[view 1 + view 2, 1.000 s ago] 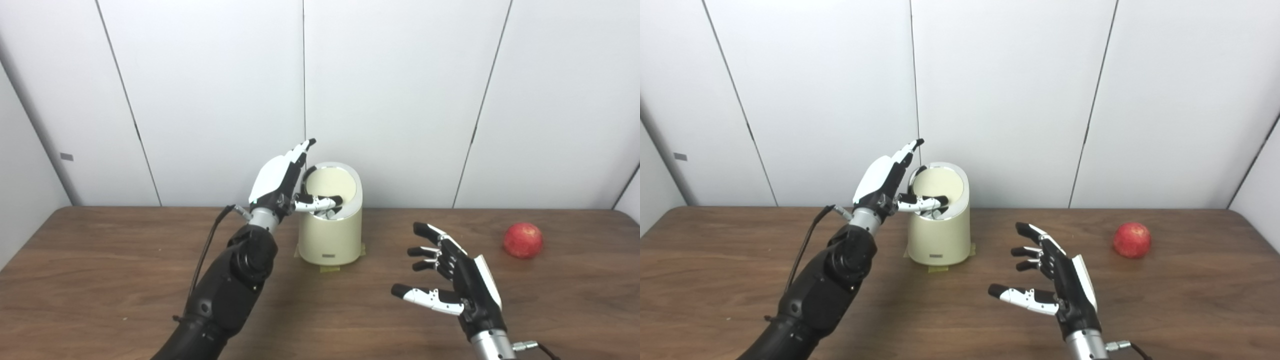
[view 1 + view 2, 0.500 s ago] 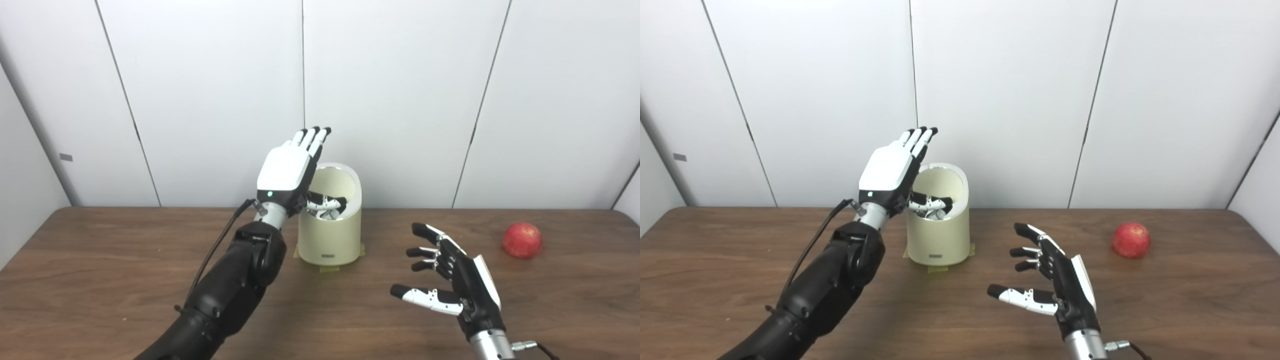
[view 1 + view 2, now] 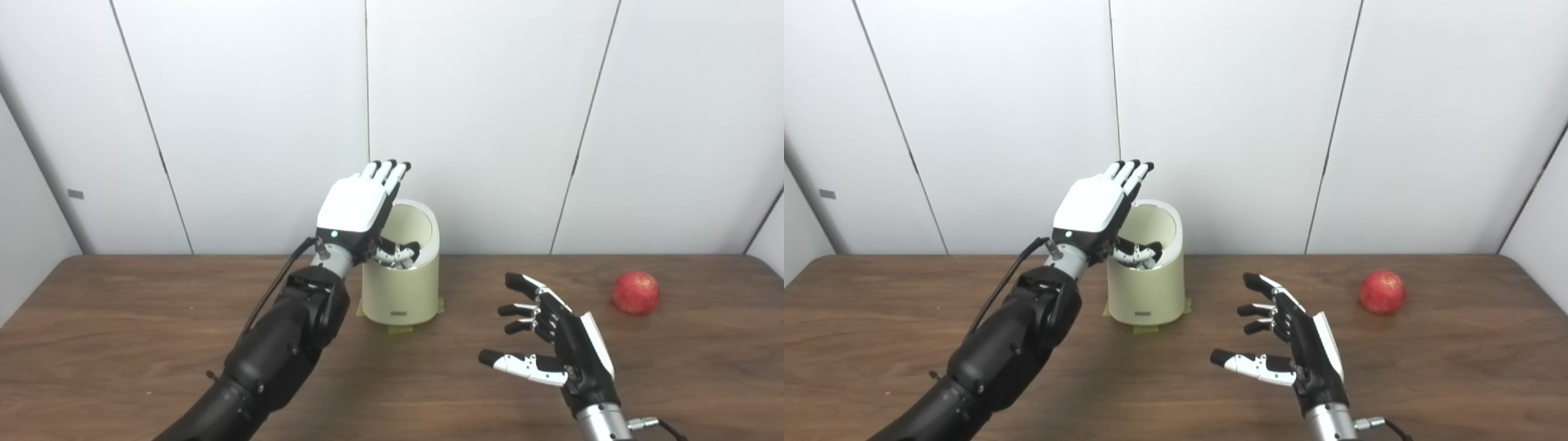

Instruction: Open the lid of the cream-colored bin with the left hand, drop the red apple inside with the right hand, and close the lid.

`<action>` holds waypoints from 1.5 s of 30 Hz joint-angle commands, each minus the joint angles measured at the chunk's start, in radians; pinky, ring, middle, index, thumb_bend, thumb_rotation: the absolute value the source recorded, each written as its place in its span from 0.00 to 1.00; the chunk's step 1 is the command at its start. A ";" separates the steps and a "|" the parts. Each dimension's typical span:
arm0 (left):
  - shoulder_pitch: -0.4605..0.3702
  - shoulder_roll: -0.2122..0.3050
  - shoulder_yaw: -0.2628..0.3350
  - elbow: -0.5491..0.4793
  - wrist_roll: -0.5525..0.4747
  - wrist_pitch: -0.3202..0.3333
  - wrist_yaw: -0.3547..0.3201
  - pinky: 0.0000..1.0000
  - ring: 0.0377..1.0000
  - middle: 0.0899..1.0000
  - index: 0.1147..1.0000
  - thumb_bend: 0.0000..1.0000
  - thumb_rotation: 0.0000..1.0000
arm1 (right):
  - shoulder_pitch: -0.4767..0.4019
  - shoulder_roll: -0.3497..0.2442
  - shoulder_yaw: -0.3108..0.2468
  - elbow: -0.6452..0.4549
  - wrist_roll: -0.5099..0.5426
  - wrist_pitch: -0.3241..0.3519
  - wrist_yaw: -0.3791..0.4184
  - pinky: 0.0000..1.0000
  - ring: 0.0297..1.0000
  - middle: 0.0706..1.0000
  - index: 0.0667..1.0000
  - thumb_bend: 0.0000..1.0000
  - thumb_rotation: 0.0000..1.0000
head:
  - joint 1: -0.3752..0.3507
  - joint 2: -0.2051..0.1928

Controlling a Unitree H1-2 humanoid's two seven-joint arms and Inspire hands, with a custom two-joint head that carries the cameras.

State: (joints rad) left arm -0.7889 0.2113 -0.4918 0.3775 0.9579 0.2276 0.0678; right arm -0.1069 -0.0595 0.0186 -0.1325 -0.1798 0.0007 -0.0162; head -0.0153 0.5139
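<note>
cream-colored bin stands mid-table, top open; left hand flat against it, fingers straight, gripping nothing. right hand spread, empty. red apple lies far right.

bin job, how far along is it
Done: the bin looks open at the top. In hand: the left hand is at its rim, thumb inside. Left: the apple lies on the table, apart from the open right hand; drop, then close.
</note>
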 commanded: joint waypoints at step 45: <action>0.052 -0.027 0.242 -0.041 -0.287 -0.133 0.072 0.82 0.96 0.97 1.00 0.76 0.26 | -0.031 -0.014 0.012 -0.023 0.002 -0.034 -0.002 0.55 0.65 0.81 0.77 0.74 0.17 | 0.007 0.005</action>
State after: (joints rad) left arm -0.7040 0.1883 -0.2879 0.3719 0.7458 0.1380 0.1093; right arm -0.1060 -0.0702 0.0325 -0.1284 -0.1810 -0.0005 -0.0154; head -0.0077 0.5185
